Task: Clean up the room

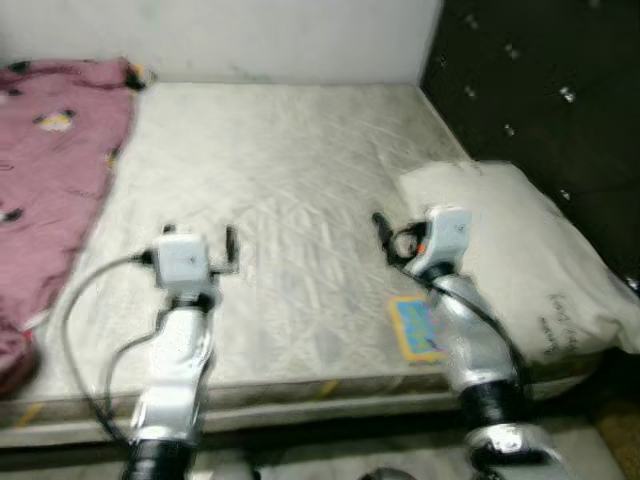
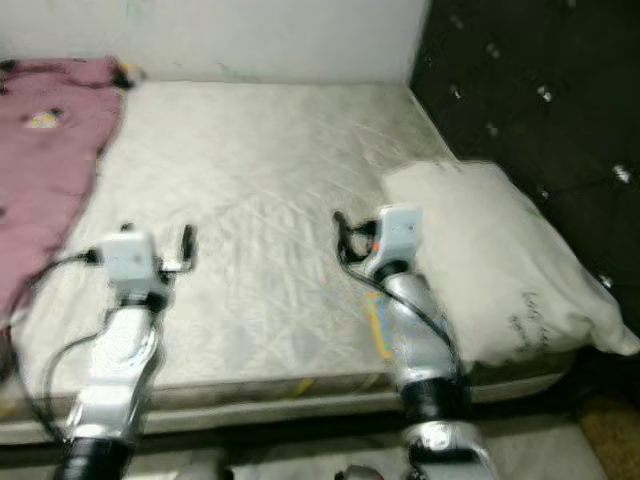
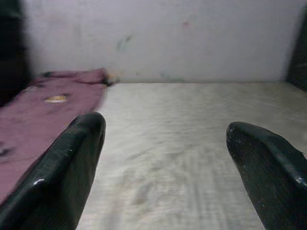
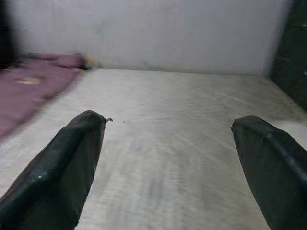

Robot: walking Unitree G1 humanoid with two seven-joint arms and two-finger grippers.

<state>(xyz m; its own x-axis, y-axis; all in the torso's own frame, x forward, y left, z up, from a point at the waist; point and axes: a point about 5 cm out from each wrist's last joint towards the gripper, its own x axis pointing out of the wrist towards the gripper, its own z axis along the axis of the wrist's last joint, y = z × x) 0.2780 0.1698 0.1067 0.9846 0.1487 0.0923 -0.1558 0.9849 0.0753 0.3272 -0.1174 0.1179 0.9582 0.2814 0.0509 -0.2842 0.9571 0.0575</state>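
A bare white quilted mattress [image 1: 290,170] lies before me. A pink patterned blanket [image 1: 50,170] is crumpled over its left side and reaches the far left corner. A white pillow [image 1: 520,250] rests on the right edge, against the dark headboard. My left gripper [image 1: 200,235] hovers over the near left part of the mattress, open with nothing between its fingers [image 3: 72,163]. My right gripper [image 1: 393,235] hovers just left of the pillow, also open and empty, its fingers [image 4: 67,163] pointing toward the far wall.
A dark tufted headboard [image 1: 540,90] runs along the right side. A white wall [image 1: 250,35] closes the far end of the bed. A blue and yellow label [image 1: 415,325] sits on the mattress near the front edge, partly under my right arm.
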